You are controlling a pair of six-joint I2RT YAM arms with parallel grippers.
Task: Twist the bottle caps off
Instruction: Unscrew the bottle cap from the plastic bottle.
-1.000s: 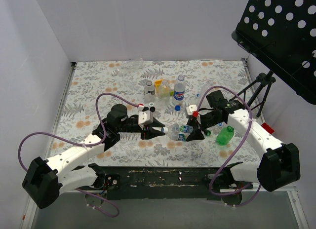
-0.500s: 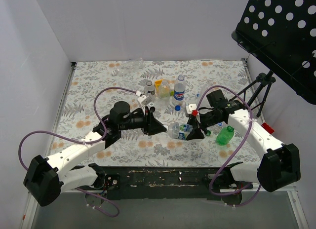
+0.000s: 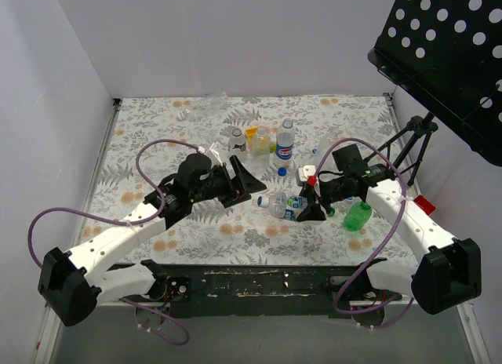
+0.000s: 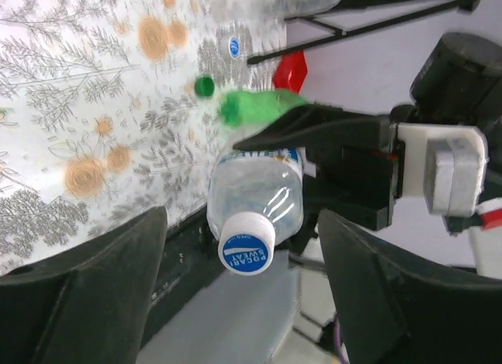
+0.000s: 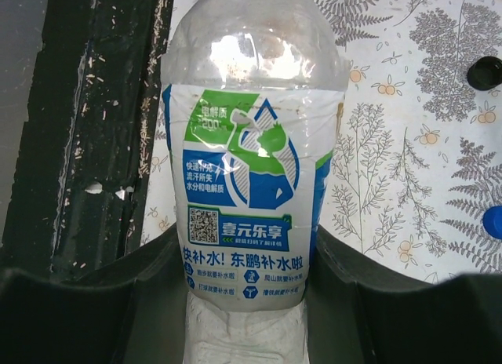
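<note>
A clear bottle with a blue label [image 3: 292,205] lies level above the table, with my right gripper [image 3: 308,204] shut on its body. In the right wrist view the label [image 5: 249,183] fills the space between that gripper's [image 5: 251,301] two black fingers. Its white cap with a blue top [image 3: 263,200] sits on the neck, pointing left. My left gripper [image 3: 252,189] stands open a little left of the cap, not touching it. In the left wrist view the cap [image 4: 245,242] shows between the spread fingers [image 4: 86,289] of that gripper [image 4: 243,289], with free space on both sides.
Three upright bottles [image 3: 237,144], [image 3: 259,140], [image 3: 285,140] stand at the back. A green bottle [image 3: 358,215] lies to the right of my right gripper. Loose caps lie about: blue [image 3: 281,172], green [image 4: 204,85], black [image 5: 485,72]. A black music stand [image 3: 447,58] overhangs the right side.
My left gripper was shut on the cap end; it has opened, turned and moved a little toward the back of the table. The right gripper and its bottle stayed put.
</note>
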